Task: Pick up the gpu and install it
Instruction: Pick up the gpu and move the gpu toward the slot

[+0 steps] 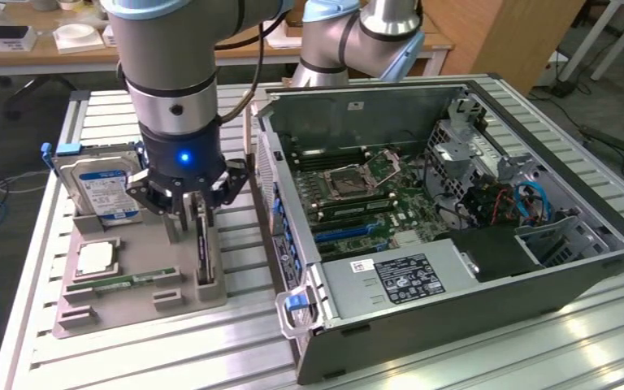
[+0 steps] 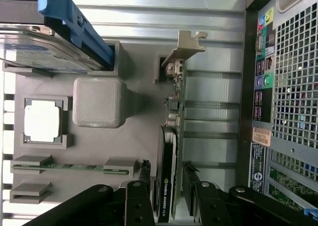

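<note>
The gpu [image 1: 204, 253] stands on edge in a slot of the grey holder [image 1: 127, 307], at the side nearest the computer case. In the wrist view the gpu [image 2: 174, 104] is a dark card with a black fan part and a pale metal bracket [image 2: 187, 43] at its far end. My gripper [image 1: 191, 218] hangs straight down over it. In the wrist view my gripper [image 2: 167, 170] is open, with one finger on each side of the card's near end. A narrow gap shows on both sides. The open computer case [image 1: 453, 203] lies at the exterior view's right with its motherboard exposed.
The holder [image 2: 134, 94] also carries a silver hard drive with a blue label [image 1: 101, 191], a CPU [image 1: 95, 258] and a green memory stick [image 1: 127, 280]. The case's rear panel [image 2: 283, 87] sits close beside the gpu. A second arm [image 1: 344, 41] stands behind the case.
</note>
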You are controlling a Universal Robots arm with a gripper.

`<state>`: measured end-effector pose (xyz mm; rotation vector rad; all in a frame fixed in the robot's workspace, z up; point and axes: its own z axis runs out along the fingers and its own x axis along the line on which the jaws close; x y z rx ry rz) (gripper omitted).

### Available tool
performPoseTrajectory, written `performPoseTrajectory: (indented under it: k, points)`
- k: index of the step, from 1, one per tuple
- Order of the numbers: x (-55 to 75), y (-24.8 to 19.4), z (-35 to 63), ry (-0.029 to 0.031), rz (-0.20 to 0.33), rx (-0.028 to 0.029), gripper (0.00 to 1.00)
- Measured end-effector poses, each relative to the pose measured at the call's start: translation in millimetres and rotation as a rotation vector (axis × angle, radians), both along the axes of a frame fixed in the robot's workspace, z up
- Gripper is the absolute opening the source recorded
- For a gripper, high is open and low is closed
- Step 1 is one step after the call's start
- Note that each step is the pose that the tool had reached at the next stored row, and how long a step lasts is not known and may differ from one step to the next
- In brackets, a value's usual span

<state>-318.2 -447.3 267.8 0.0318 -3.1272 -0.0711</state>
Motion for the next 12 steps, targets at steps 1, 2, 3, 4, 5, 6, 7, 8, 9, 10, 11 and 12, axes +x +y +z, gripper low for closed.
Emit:
performPoseTrajectory:
  k: [1,2,3,4,5,6,7,8,9,10,11,12]
  points:
    - [0.0,-0.1,-1.2,0.0000,0.000,0.0000,0.39]
    - [0.0,-0.4,-2.4,0.0000,0.000,0.0000,0.39]
    - [0.1,-0.6,-3.4,0.0000,0.000,0.0000,0.39]
    - [0.0,-0.8,-4.4,0.0000,0.000,0.0000,0.39]
    - [0.0,-0.9,-5.3,0.0000,0.000,0.0001,0.39]
    - [0.0,-1.1,-6.2,0.0000,0.000,0.0001,0.39]
    - [0.0,-1.2,-7.1,0.0000,0.000,0.0001,0.39]
    - [0.0,-1.3,-7.9,0.0000,0.000,0.0000,0.39]
    - [0.0,-1.3,-8.8,0.0000,0.000,0.0000,0.39]
    - [0.0,-1.4,-9.7,0.0000,0.000,0.0000,0.39]
    - [0.1,-1.4,-10.7,0.0000,0.000,0.0000,0.39]
    - [0.1,-1.4,-11.7,0.0000,0.000,0.0001,0.39]
